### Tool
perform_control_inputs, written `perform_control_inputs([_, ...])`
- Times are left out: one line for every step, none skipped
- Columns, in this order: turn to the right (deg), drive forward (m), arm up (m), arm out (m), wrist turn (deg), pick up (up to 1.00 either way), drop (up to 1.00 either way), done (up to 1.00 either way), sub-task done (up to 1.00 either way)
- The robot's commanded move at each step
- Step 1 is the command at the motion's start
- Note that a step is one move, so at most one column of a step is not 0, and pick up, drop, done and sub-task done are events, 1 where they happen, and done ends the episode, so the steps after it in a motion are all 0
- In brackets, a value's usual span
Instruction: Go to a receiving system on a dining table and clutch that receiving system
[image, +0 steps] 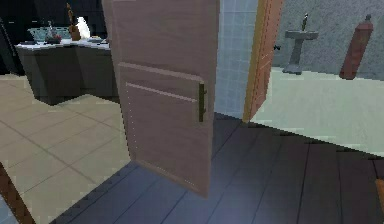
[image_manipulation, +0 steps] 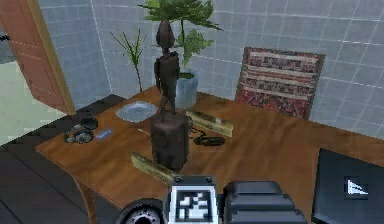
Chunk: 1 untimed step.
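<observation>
Marker square (image_manipulation: 195, 203) on the arm's end lies low before the bench (image_manipulation: 280, 150) and its tall statue (image_manipulation: 168, 100). Whether the fingers grasp anything cannot be told. The receiver cannot be identified; a dark ringed item (image_manipulation: 82, 130) lies at the bench's left corner, well apart.

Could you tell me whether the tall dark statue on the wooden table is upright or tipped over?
Upright: the tall dark carved statue rises straight from its blocky base, flat on the brown wooden table.

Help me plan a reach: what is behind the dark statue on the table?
A leafy plant in a pale pot stands behind the statue, with tiled wall beyond. The statue's body covers part of the pot.
</observation>
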Motion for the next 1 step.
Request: perform_control_inputs([0.0,0.00,0.00,0.50,0.0,0.00,0.00,0.00,0.00])
